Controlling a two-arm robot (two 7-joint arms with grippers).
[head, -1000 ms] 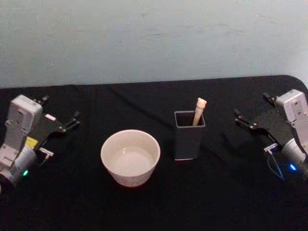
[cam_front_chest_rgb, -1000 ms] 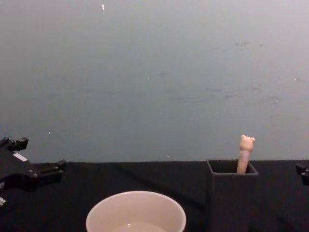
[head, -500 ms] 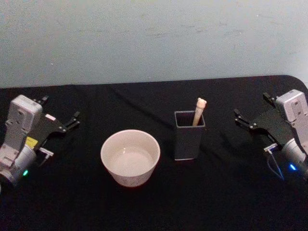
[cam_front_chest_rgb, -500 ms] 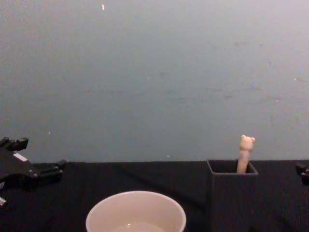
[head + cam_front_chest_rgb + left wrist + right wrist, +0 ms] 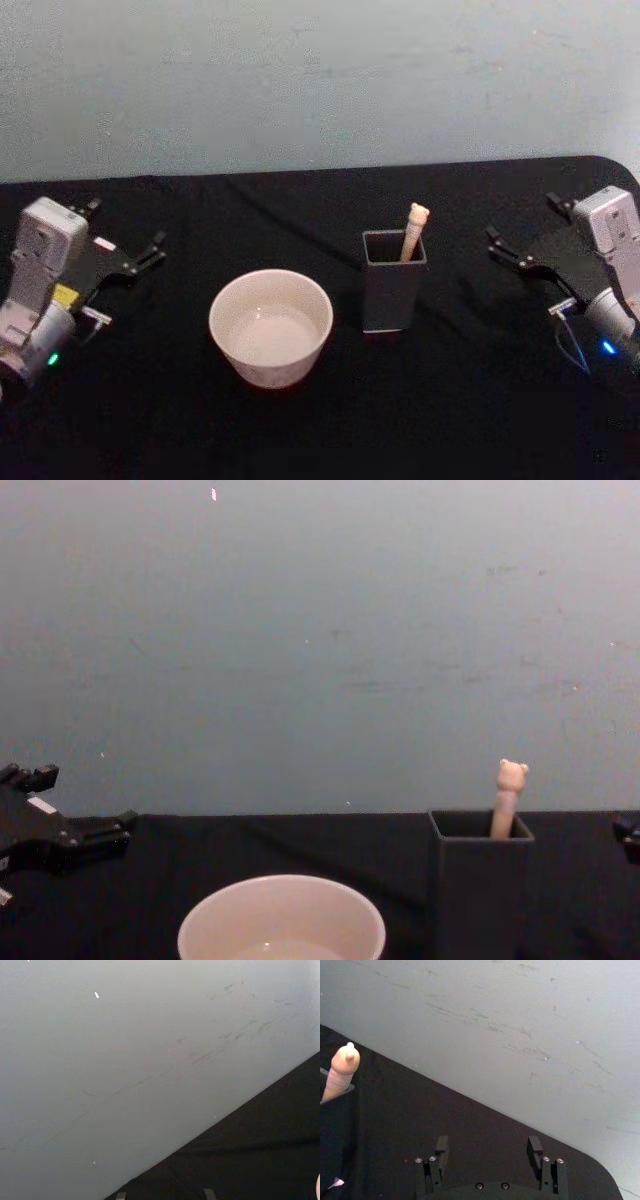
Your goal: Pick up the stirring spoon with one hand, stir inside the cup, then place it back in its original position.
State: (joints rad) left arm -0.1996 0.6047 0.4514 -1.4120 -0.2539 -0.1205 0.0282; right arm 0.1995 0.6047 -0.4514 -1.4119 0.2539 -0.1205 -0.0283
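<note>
Well apart from right gripper (image 5: 520, 220), stirring spoon (image 5: 414, 228) in holder (image 5: 391, 292)

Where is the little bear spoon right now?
In the head view the stirring spoon stands inside the dark grey holder, just to the robot's right of the cream cup, its bear head poking above the rim.

No word, number or brand can be read anywhere on the table or the wall. The left gripper (image 5: 122, 228), out at about nine o'clock from the cup (image 5: 268, 372), carries a small white label (image 5: 104, 243) and a yellow sticker (image 5: 65, 295) just behind that. Whatever is printed on either is too small to make out.
</note>
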